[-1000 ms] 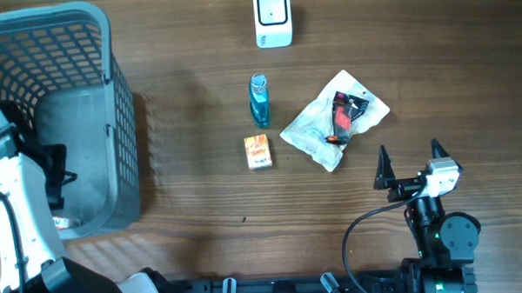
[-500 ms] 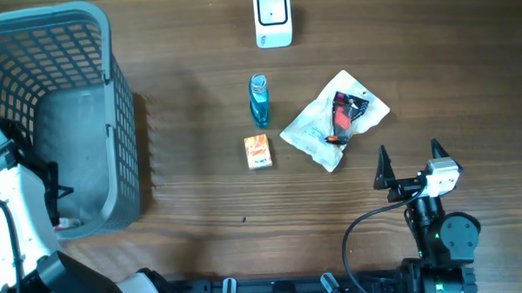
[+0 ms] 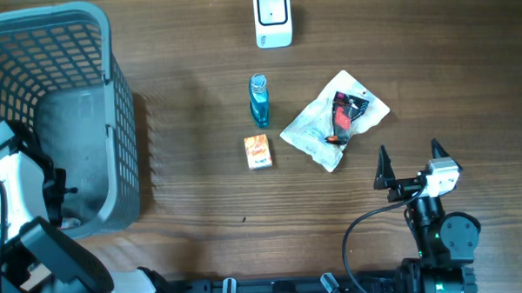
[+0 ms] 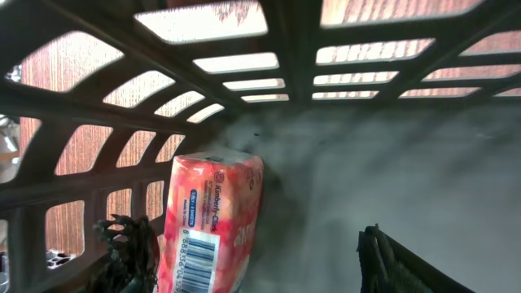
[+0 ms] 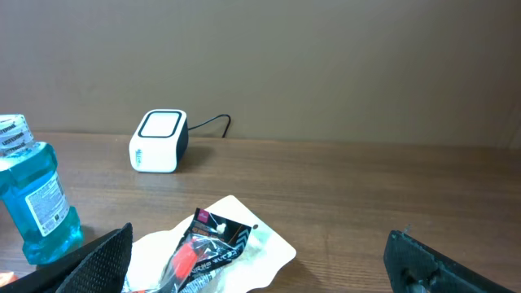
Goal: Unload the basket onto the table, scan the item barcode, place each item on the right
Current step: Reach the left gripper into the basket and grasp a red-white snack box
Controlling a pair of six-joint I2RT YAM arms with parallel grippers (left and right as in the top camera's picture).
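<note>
Inside the basket [image 3: 111, 99], the left jaws are closing, empty, either side of the barcoded orange packet [image 4: 213, 224], seemingly for carrying to the scanner [image 3: 272, 17], while the right jaws are being held open well apart.

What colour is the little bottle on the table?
The bottle is blue, clearest in the right wrist view.

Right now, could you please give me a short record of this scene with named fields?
left gripper: closing, inside grey plastic mesh basket
packet: pink-orange soft packet, barcode facing the wrist camera, near the basket wall
right gripper: open, empty, over wooden table
scanner: white cube scanner, far table edge
loose items: blue liquid bottle, small orange box, clear bag with red-black item
</note>
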